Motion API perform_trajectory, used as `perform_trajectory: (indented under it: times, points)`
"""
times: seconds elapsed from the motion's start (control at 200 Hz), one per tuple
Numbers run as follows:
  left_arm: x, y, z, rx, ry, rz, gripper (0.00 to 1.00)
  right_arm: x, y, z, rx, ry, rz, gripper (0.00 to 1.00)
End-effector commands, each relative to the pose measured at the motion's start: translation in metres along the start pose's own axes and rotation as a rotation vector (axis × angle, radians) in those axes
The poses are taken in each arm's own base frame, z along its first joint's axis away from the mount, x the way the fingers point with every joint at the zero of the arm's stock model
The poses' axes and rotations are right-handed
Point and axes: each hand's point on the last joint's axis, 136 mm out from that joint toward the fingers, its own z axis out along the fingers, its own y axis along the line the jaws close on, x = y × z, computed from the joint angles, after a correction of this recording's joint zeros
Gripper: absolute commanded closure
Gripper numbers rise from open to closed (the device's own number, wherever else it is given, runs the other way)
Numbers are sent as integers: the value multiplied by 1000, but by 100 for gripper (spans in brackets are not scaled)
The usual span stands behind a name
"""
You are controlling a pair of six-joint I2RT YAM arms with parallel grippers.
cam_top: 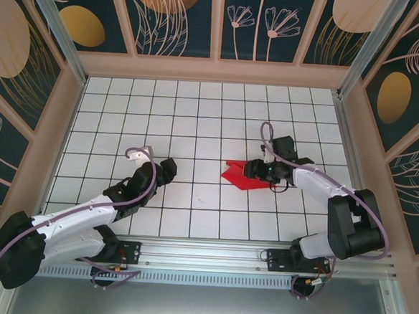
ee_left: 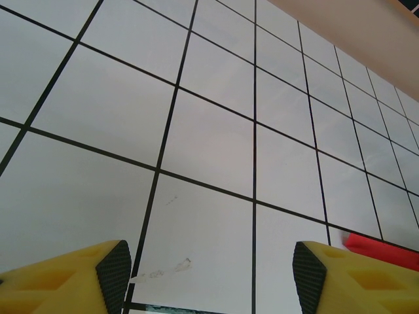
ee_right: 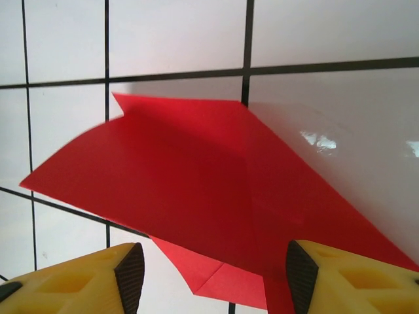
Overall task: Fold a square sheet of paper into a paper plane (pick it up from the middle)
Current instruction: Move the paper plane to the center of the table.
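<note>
**Kid:** On the desk (cam_top: pixel 197 127), where was the red paper (cam_top: pixel 238 178)?

**Me:** Right of the middle, under my right gripper (ee_right: pixel 215 275), spread, pinching nothing. My left gripper (ee_left: pixel 211 278) was spread too. Paper looked thin, floppy; I'd pinch its middle crease.

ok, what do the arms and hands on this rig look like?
Left arm and right arm: white links, black joints, a lilac cable along each. Left hand and right hand: two yellow fingers, black ribbed pads.

The sheet of paper (cam_top: pixel 237 177) lies on the counter (cam_top: pixel 198 113) at 3 o'clock of centre, right gripper (cam_top: pixel 257 170) over it; left gripper (cam_top: pixel 170 170) well apart at 9 o'clock
</note>
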Motion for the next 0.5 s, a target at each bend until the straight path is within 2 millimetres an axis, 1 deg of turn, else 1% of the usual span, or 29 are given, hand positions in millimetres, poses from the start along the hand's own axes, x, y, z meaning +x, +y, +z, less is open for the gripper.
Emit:
perform_trajectory:
  times: [0.0,0.075,0.195,0.355,0.375,0.425,0.495]
  points:
    - [-9,-10,-1,26,-26,5,32,7,-2,3,81,29,-47,39]
    - [-9,-9,-1,24,-27,4,31,11,-10,4,167,42,-65,39]
    - [-9,-10,0,27,-24,4,32,17,-17,8,239,73,-91,41]
    - [-8,-10,0,24,-23,5,31,19,-19,11,278,91,-118,44]
    - [-8,-9,0,23,-23,5,31,19,-19,11,284,90,-117,46]
    - [-8,-9,0,21,-23,5,31,19,-22,11,299,96,-119,54]
    - [-8,-7,0,17,-23,6,31,21,-22,12,309,105,-121,58]
